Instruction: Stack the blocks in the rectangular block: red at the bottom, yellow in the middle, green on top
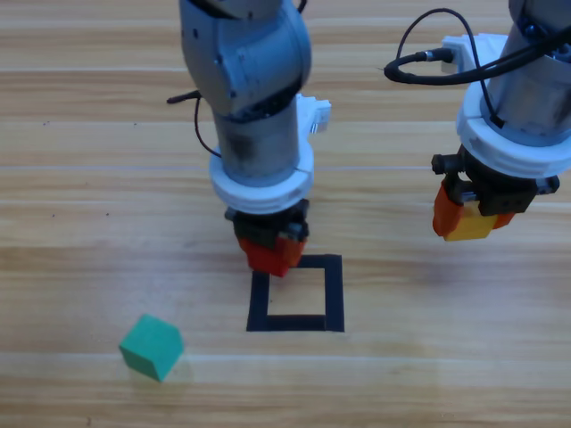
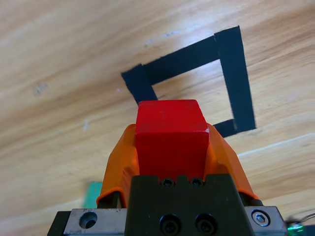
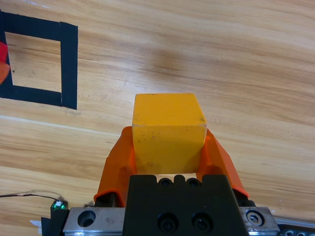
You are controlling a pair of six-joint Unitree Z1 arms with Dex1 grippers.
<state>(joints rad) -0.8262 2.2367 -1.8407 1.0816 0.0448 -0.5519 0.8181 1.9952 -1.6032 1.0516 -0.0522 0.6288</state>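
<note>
My left gripper (image 1: 270, 254) is shut on the red cube (image 2: 170, 137), held above the table over the far left corner of the black tape square (image 1: 334, 294). The red cube (image 1: 272, 259) shows just under the wrist in the high view. Off to the right, my right gripper (image 1: 468, 225) is shut on the yellow cube (image 3: 167, 132), raised over bare wood well clear of the tape square (image 3: 69, 64). The yellow cube (image 1: 470, 226) peeks out between the orange jaws. The teal-green cube (image 1: 152, 346) rests on the table at the front left, apart from both grippers.
A black cable (image 1: 419, 53) loops beside the right arm at the top. A corner of the green cube (image 2: 92, 194) shows at the lower left of the left wrist view.
</note>
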